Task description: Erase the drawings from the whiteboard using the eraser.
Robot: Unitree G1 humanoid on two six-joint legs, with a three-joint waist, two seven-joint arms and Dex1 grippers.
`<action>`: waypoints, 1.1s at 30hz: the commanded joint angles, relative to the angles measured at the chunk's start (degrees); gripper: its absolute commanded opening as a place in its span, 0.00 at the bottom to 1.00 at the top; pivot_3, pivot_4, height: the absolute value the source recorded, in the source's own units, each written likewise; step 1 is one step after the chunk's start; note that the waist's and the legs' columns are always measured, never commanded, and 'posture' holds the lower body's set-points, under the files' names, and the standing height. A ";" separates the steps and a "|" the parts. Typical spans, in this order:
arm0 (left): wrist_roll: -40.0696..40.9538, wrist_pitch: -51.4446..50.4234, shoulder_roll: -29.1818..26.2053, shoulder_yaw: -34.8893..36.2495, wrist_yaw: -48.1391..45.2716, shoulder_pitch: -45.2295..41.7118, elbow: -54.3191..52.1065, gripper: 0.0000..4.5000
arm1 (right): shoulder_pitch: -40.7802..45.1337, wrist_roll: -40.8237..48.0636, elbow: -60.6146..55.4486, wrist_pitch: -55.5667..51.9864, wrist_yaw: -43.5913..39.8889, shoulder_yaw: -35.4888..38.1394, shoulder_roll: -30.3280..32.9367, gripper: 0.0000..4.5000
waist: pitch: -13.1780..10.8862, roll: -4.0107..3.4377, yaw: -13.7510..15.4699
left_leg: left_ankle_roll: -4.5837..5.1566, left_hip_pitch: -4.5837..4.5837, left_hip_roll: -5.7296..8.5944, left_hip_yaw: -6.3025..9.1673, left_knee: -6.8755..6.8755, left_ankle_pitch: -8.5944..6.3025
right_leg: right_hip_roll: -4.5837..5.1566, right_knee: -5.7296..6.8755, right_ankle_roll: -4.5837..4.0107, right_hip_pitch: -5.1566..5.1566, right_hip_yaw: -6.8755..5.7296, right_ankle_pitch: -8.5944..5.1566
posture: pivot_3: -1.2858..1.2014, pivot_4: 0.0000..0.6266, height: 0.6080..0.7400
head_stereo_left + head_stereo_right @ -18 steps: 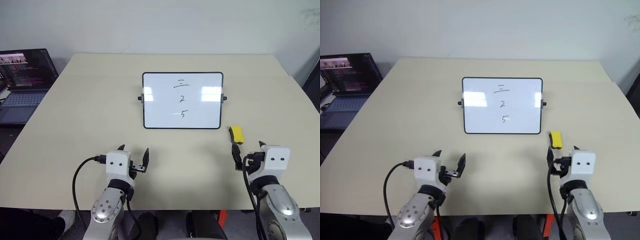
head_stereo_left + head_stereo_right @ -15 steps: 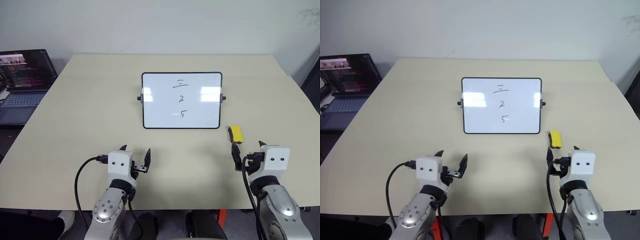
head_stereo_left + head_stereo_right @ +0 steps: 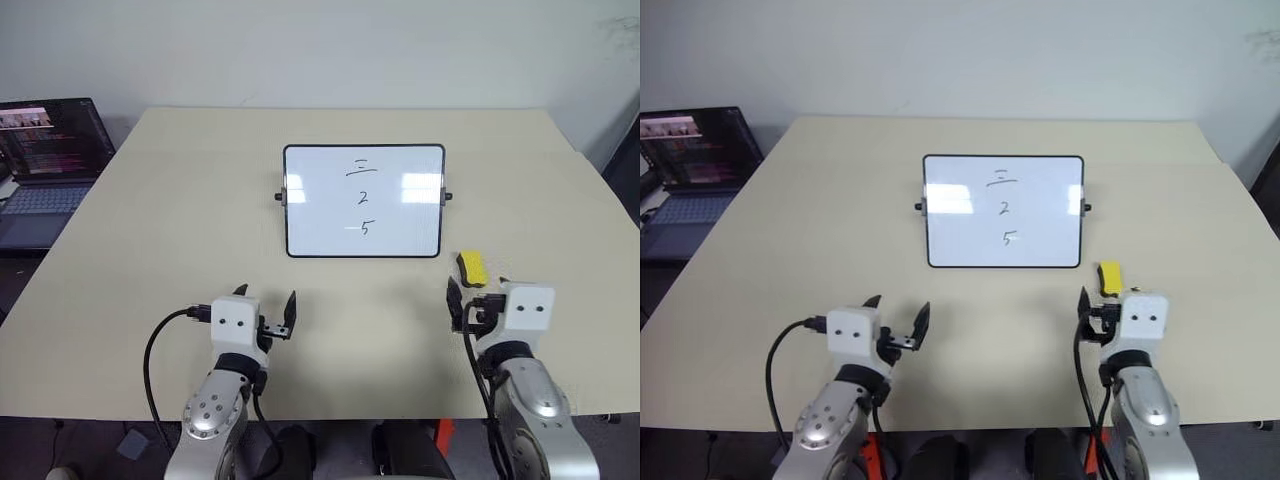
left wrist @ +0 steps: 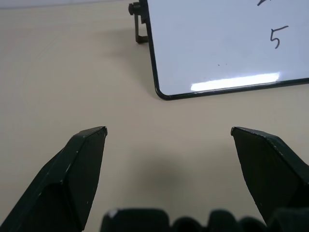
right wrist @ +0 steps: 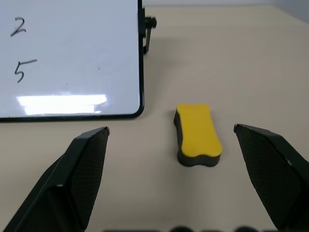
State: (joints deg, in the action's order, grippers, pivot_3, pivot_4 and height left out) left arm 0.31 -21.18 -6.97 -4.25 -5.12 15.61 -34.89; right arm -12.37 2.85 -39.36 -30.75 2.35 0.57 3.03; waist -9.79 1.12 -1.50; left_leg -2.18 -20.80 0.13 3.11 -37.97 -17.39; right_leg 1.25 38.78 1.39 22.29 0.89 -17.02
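Note:
The whiteboard (image 3: pixel 364 201) stands propped on the middle of the beige table, with the drawings (image 3: pixel 363 198) in a black column down its centre: three lines, a "2" and a "5". A small yellow eraser (image 3: pixel 472 268) with a dark underside lies flat by the board's lower right corner. My right gripper (image 3: pixel 476 288) hovers open just short of the eraser; in the right wrist view the eraser (image 5: pixel 198 135) lies ahead between the spread fingers, apart from both. My left gripper (image 3: pixel 266 294) is open and empty, nearer than the board's lower left corner (image 4: pixel 161 94).
An open laptop (image 3: pixel 50 150) sits on a separate surface off the table's left edge. A white wall runs behind the table. The table's near edge (image 3: pixel 330 415) is just below both grippers.
My right gripper has shifted left, so the eraser now lies straight ahead between its fingers. The left gripper has barely moved.

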 commanded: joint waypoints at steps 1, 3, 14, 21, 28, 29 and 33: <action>-1.40 0.56 -0.31 -0.22 0.52 -1.26 -0.65 1.00 | -0.84 -0.96 -0.28 2.48 0.64 -0.51 -0.68 0.99 | 0.00 0.00 0.03 | 0.00 0.00 0.00 0.00 0.00 0.00 | 0.00 0.00 -0.04 0.00 0.00 0.02 | 0.52 0.24 1.00; -0.35 0.88 -0.05 0.48 0.02 -1.52 0.18 1.00 | -2.07 -0.52 1.05 4.60 0.34 0.98 -0.68 0.99 | 0.00 0.00 0.02 | 0.00 0.00 -0.01 0.03 0.03 0.00 | 0.00 0.00 -0.21 0.01 -0.02 0.11 | 0.52 0.24 1.00; 1.60 0.85 -2.27 3.14 -3.14 -3.93 1.67 1.00 | -7.40 3.67 7.16 15.11 -4.94 8.39 1.12 0.99 | 0.00 0.00 -0.03 | 0.00 0.01 -0.03 0.01 0.03 0.00 | -0.01 0.01 -0.16 0.00 -0.02 0.08 | 0.52 0.24 1.00; 10.36 -4.77 -8.66 10.96 -10.45 -11.41 2.61 1.00 | -5.25 8.94 8.99 12.84 -8.17 14.68 4.70 0.99 | 0.00 -0.01 -0.04 | 0.00 0.04 0.00 0.00 0.01 0.00 | -0.02 0.09 -0.21 -0.01 -0.02 0.10 | 0.52 0.24 1.00; 26.24 -17.27 -17.90 13.18 -23.60 -22.25 2.31 1.00 | 4.54 14.20 7.33 0.20 -7.22 14.93 6.93 0.99 | 0.00 -0.02 -0.08 | -0.01 0.06 0.01 0.02 -0.01 0.01 | -0.04 0.16 -0.25 -0.02 -0.04 0.13 | 0.52 0.24 1.00; 28.14 -18.81 -19.05 13.32 -24.86 -23.93 2.54 1.00 | 6.28 14.44 7.14 -1.55 -6.74 14.94 7.28 0.99 | 0.00 -0.03 -0.09 | -0.01 0.06 0.02 0.02 0.00 0.01 | -0.04 0.16 -0.25 -0.02 -0.03 0.13 | 0.52 0.24 1.00; 34.12 -23.33 -23.32 12.93 -30.10 -29.79 4.04 1.00 | 13.44 15.44 8.35 -7.34 -4.79 14.69 7.90 0.99 | -0.02 -0.03 -0.13 | -0.01 0.02 0.03 0.02 -0.01 0.02 | -0.03 0.12 -0.26 0.02 -0.03 0.13 | 0.52 0.24 1.00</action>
State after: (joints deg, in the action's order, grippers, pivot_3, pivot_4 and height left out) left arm 31.56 -43.16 -29.14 8.33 -32.90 -13.09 -30.47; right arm -0.19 17.21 -29.44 -36.46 -3.25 14.86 10.46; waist -9.81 1.09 -1.63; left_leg -2.19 -20.78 0.17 3.13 -37.97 -17.37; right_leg 1.23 38.91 1.14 22.31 0.86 -16.89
